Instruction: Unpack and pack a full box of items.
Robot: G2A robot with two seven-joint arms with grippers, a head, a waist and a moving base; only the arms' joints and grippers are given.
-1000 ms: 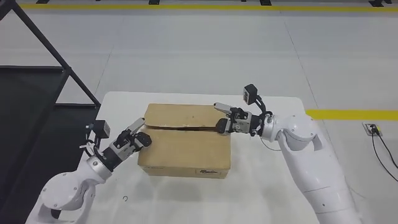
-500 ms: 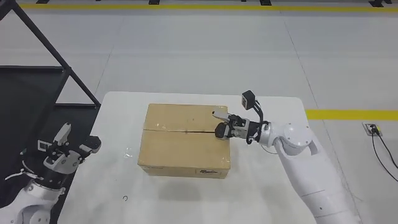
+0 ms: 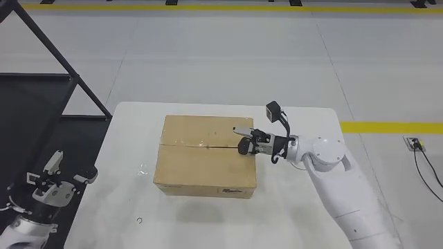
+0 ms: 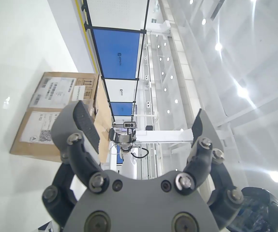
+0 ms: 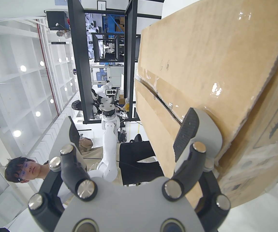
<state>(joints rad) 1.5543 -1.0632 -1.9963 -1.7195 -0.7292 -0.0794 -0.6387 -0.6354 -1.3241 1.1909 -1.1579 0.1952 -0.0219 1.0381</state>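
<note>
A brown cardboard box (image 3: 205, 155) lies in the middle of the white table (image 3: 297, 200), its two top flaps down and meeting at a centre seam (image 3: 201, 145). My right gripper (image 3: 240, 139) is open over the box's right end, by the seam. In the right wrist view the gripper (image 5: 129, 131) has one finger pad (image 5: 187, 131) against the box top (image 5: 201, 61) beside the seam, the other pad off the box. My left gripper (image 3: 73, 167) hangs open and empty beyond the table's left edge. The left wrist view has the box's labelled end (image 4: 56, 102) on its left side.
A black metal rack (image 3: 41, 55) stands to the left of the table. A small dark hook-like bit (image 3: 139, 220) lies near the table's front left. Bare tabletop surrounds the box on all sides.
My left gripper has drawn back from the box's left end to beyond the table's left edge. The slightly raised flap has settled flat. My right gripper has edged a little lower over the box.
</note>
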